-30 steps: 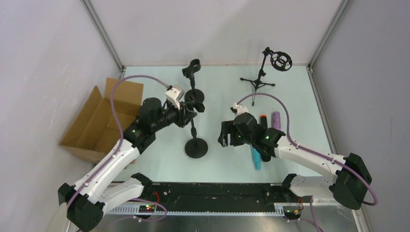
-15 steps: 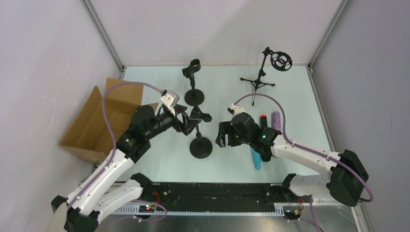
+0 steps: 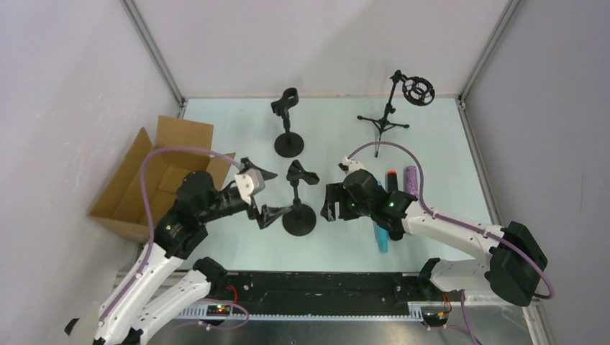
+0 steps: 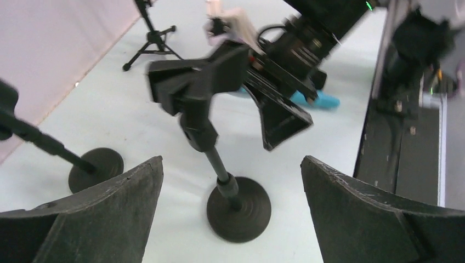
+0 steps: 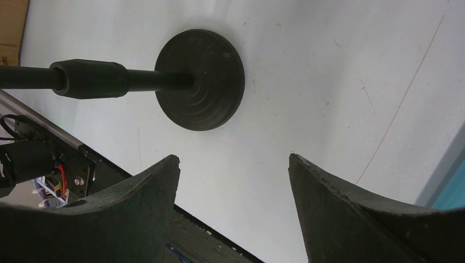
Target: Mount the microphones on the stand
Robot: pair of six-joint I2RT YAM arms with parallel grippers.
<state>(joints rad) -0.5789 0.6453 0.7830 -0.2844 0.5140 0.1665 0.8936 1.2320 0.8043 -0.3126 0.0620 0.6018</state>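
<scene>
Left gripper (image 3: 265, 195): nearest the bases, high over the counter (image 3: 331, 129), just left of the near stand; jaws spread wide, holding nothing.
Near stand (image 3: 298, 218): round base, upright, clip at the top empty; stood unheld between the two grippers.
Right gripper (image 3: 331, 202): just right of that stand's base, facing it; jaws parted, nothing between them in the wrist view.
Blue microphone (image 3: 382, 243): flat on the counter, partly under the right arm.
Black microphone (image 3: 390, 177): orange-red end, lay close by the right wrist, just beside the purple one.
Purple microphone (image 3: 411, 180): flat on the counter's right side, apart from every stand.
Cardboard box (image 3: 144, 183): open, at the left edge.
Far stand (image 3: 288, 142): round base, clip empty, behind the near stand.
Tripod stand (image 3: 388, 118): far right corner, ring mount at the top empty.
Count: three microphones, three stands, one box, two grippers.
Step in hand: judged early; no microphone sat in any clip, and both grippers were empty.
Next move: probably the right gripper would go to the microphones beside it and take one by the body. That called for a hold on the slim barrel leaving enough length free to press into the clip, and likely the left gripper steadying the stand.
</scene>
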